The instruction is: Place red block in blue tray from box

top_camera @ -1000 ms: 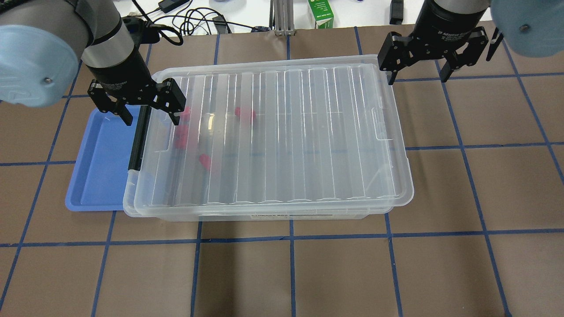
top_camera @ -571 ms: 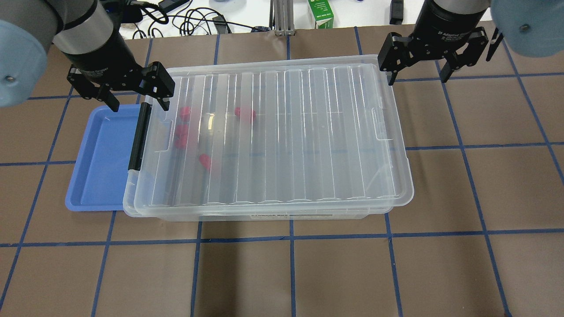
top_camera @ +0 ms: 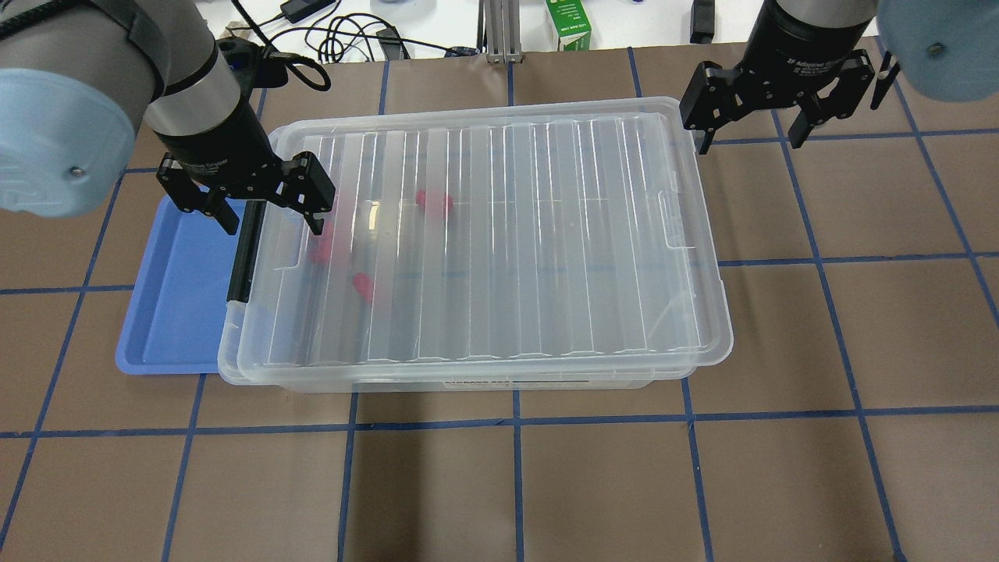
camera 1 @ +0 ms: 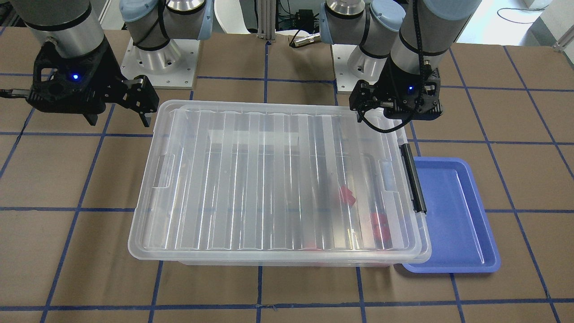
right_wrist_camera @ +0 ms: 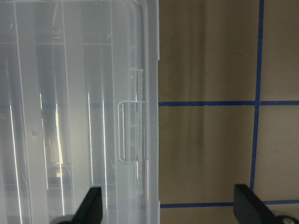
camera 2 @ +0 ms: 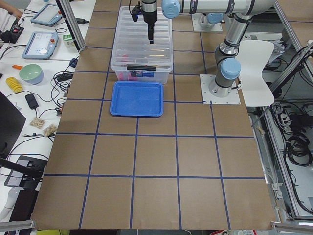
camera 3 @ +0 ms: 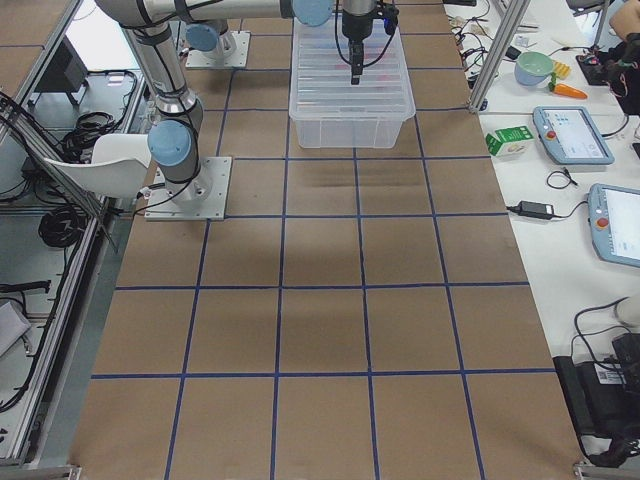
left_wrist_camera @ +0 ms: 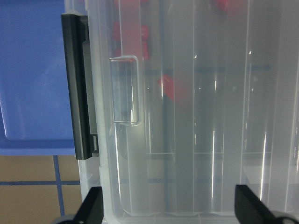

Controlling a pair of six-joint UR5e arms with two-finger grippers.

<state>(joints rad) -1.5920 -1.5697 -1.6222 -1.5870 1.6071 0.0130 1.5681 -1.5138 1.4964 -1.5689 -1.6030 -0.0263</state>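
The box [top_camera: 507, 234] is a clear bin with its ribbed lid on and a black latch bar [top_camera: 243, 257] on its left end. Several red blocks lie inside under the lid, among them one in the middle [top_camera: 435, 201] and one nearer the latch [top_camera: 361, 285]; one also shows in the left wrist view [left_wrist_camera: 173, 86]. The blue tray [top_camera: 175, 297] lies empty against the latch end. My left gripper [top_camera: 273, 226] hangs open and empty above the latch end. My right gripper [top_camera: 749, 144] hangs open and empty beyond the box's far right corner.
A green carton [top_camera: 568, 23] and cables [top_camera: 343, 35] lie past the table's far edge. In the front-facing view the arm bases [camera 1: 157, 63] stand behind the box. The brown table [top_camera: 546, 484] is marked with blue tape lines.
My left gripper moved only a little, staying over the box's latch end, open throughout. It now hides one red block. My right gripper shifted slightly to the right.
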